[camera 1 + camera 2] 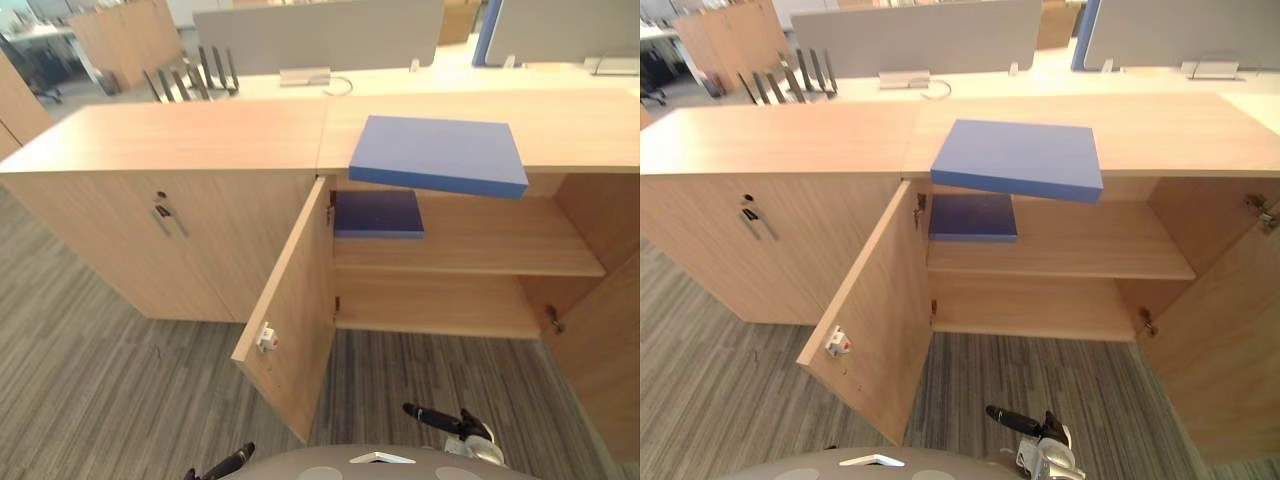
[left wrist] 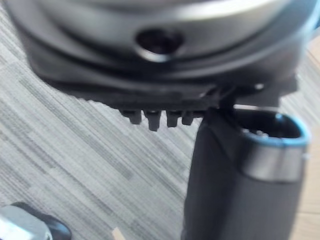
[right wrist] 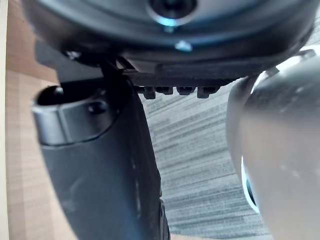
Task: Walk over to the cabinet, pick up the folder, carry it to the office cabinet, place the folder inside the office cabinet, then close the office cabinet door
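Left hand (image 1: 228, 464) and right hand (image 1: 436, 417): matte black, slim fingers. Right one has a silver-grey base (glossy metal).

— Where do the hands sit?
— Both low, near the bottom edge: left hand (image 1: 230, 463) at lower left, fingers straight and relaxed; right hand (image 1: 436, 417) at lower right — its dark fingers stretched out leftward, gripping nothing.

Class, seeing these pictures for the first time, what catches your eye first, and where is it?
The light blue folder stands out first, lying on the cabinet top with its front edge jutting over the open compartment. Below it, a darker blue folder lies at the left of the upper shelf, and the left door stands swung wide open.
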Tool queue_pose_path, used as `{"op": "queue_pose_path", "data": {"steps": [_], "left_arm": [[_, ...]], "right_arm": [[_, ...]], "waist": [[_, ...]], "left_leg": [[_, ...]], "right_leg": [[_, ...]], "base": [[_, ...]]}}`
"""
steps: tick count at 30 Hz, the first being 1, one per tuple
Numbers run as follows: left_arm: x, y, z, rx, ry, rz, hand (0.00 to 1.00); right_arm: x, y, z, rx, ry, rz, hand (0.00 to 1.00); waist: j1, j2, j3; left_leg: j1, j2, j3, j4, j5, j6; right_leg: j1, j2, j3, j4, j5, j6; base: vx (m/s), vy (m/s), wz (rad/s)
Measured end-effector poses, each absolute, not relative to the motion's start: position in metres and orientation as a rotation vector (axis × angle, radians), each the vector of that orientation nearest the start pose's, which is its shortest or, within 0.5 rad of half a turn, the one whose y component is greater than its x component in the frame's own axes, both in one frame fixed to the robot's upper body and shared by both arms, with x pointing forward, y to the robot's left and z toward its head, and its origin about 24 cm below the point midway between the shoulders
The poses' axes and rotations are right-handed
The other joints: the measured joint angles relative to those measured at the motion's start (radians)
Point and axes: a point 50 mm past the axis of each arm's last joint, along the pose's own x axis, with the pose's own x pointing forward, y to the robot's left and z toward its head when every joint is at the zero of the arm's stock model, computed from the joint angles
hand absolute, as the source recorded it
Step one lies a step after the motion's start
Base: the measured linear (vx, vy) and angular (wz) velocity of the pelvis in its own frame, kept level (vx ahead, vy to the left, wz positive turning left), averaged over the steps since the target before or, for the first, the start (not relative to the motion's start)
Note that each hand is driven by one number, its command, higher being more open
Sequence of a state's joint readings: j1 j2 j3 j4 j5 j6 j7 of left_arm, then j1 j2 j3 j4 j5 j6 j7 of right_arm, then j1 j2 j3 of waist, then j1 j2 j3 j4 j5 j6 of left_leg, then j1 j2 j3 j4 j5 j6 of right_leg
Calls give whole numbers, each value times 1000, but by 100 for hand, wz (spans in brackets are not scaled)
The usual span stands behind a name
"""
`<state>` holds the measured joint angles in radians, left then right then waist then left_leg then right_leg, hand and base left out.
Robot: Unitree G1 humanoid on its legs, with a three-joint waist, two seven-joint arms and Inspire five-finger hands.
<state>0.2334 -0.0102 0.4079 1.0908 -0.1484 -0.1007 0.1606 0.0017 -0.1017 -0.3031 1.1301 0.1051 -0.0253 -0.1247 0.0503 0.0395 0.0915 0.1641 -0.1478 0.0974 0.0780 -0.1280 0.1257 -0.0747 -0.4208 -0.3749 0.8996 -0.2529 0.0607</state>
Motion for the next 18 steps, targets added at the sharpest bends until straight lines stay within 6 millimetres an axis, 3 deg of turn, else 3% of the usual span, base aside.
{"op": "queue_pose_path", "data": {"steps": [1, 3, 5, 6, 7, 8, 11, 15, 18], "left_arm": [[15, 204, -170, -226, 1197, 688, 100], [16, 203, -170, -225, 1193, 689, 100], [15, 207, -169, -219, 1185, 698, 100], [13, 210, -169, -213, 1184, 712, 100], [12, 212, -168, -215, 1183, 724, 100], [9, 209, -169, -236, 1194, 749, 100], [5, 203, -170, -281, 1196, 789, 100], [5, 204, -170, -282, 1198, 790, 100], [7, 205, -170, -290, 1188, 795, 100]], "right_arm": [[103, -227, -157, 99, 1081, -505, 100], [100, -224, -158, 133, 1085, -527, 100], [100, -218, -159, 144, 1086, -515, 100], [99, -212, -161, 149, 1096, -501, 100], [99, -210, -161, 150, 1099, -493, 100], [99, -209, -161, 132, 1103, -469, 100], [101, -209, -161, 112, 1099, -445, 100], [92, -208, -165, 111, 1143, -448, 100], [87, -209, -166, 110, 1162, -452, 100]], "waist": [[0, 9, 11], [-1, 6, 21], [2, -10, 26], [4, -34, 26], [5, -39, 26], [6, -38, 14], [4, -17, 10], [8, -13, -4], [3, -18, -15]], "left_leg": [[6, 23, -15, 7, 0, -5], [28, 38, -36, 6, -6, -19], [38, 39, -56, 4, -23, -47], [39, 37, -71, 5, -38, -69], [41, 39, -83, 9, -49, -80], [53, 66, -107, 4, -62, -105], [48, 148, -147, -27, -51, -170], [17, 247, -218, -12, -48, -219], [-15, 281, -265, -7, -40, -235]], "right_leg": [[-14, 36, -4, -73, -33, 8], [-24, 72, 41, -224, -32, 22], [-35, 97, 160, -390, -5, 59], [-42, 109, 245, -492, 32, 75], [-42, 112, 260, -502, 77, 86], [-24, 136, 240, -502, 99, 80], [-11, 204, 170, -516, 71, 47], [66, 303, 65, -617, 88, -2], [102, 342, 14, -678, 102, -24]], "base": [[40, -188, 10], [51, -182, 22], [40, -208, 32], [41, -306, 30], [81, -409, 39], [83, -357, 30], [112, -358, 35], [168, -265, 47], [173, -152, 59]]}}
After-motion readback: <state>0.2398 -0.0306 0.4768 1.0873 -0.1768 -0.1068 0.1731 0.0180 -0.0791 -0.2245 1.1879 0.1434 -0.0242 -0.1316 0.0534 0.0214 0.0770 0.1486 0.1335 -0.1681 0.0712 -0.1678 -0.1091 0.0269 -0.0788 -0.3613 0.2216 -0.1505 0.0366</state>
